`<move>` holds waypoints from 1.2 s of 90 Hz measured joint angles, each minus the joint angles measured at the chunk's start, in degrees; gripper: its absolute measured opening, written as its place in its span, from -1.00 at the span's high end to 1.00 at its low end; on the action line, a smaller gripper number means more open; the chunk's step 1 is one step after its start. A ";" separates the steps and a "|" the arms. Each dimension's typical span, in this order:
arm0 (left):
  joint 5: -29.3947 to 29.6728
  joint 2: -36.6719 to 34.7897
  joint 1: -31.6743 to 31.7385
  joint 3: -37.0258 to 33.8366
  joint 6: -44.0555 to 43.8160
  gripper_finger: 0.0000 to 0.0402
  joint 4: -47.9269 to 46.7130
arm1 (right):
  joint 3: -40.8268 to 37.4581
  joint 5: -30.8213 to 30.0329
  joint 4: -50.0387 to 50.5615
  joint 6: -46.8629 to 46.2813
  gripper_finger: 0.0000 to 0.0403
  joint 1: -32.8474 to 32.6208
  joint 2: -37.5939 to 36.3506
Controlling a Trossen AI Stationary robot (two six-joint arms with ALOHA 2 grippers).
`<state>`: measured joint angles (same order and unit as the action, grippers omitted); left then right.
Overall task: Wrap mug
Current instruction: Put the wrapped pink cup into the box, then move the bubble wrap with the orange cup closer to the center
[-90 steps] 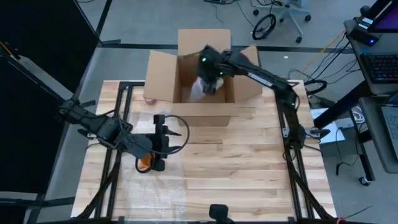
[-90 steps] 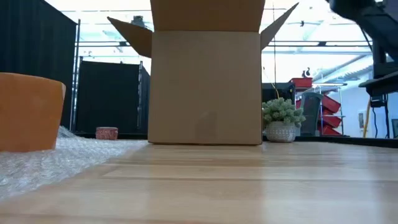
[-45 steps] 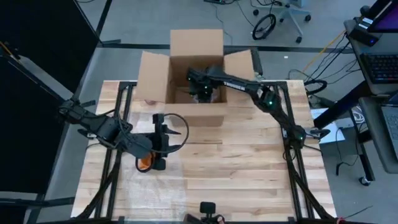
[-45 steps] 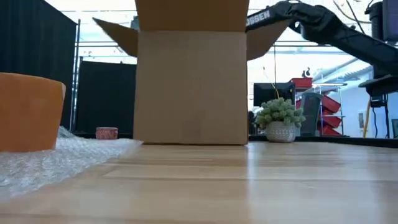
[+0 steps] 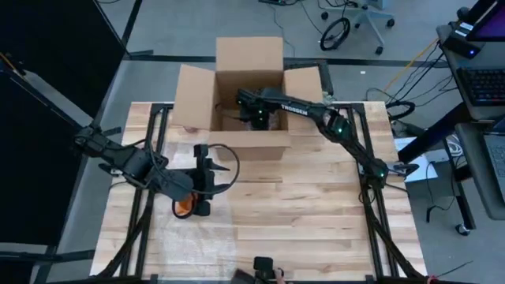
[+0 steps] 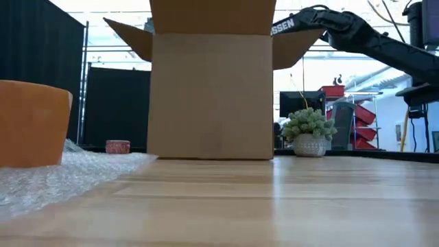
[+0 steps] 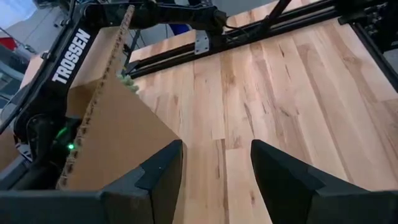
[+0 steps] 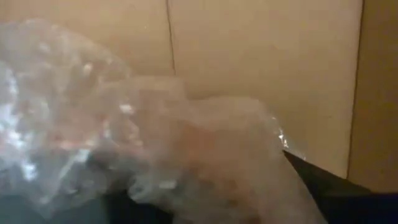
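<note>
Tabletop (image 5: 300, 205): we note the cardboard box (image 5: 245, 102) shifted toward the far-left corner; right gripper (image 5: 256, 117) lowered inside, fingers' state unclear; left gripper's (image 7: 214, 165) fingers spread.

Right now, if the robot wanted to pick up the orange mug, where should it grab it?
Probably by the rim. The orange mug stands upright on the bubble wrap, mouth up, so coming straight down and pinching one wall looks easiest. The left gripper, open, is right beside it.

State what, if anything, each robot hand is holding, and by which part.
The right hand is down inside the cardboard box against a bubble-wrapped bundle; whether it grips it cannot be told. The left hand is open over the table, holding nothing.
</note>
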<state>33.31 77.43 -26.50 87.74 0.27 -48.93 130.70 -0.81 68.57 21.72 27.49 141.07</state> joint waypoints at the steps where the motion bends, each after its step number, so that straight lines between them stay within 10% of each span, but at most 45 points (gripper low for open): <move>1: 0.01 0.00 0.00 0.00 0.00 0.11 0.00 | 0.09 0.09 0.17 -0.08 -0.03 0.03 -0.09; 79: -0.01 0.00 0.02 0.00 -1.81 0.11 -2.40 | 1.32 1.17 1.49 -3.95 -0.29 -1.59 -35.95; 108: -0.01 0.57 0.15 0.00 -19.42 0.11 -15.63 | 0.11 3.94 6.54 -8.99 -0.29 -8.78 -43.53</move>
<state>33.30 78.00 -26.35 87.74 -19.15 -64.56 130.81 3.12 75.11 12.73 18.70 97.54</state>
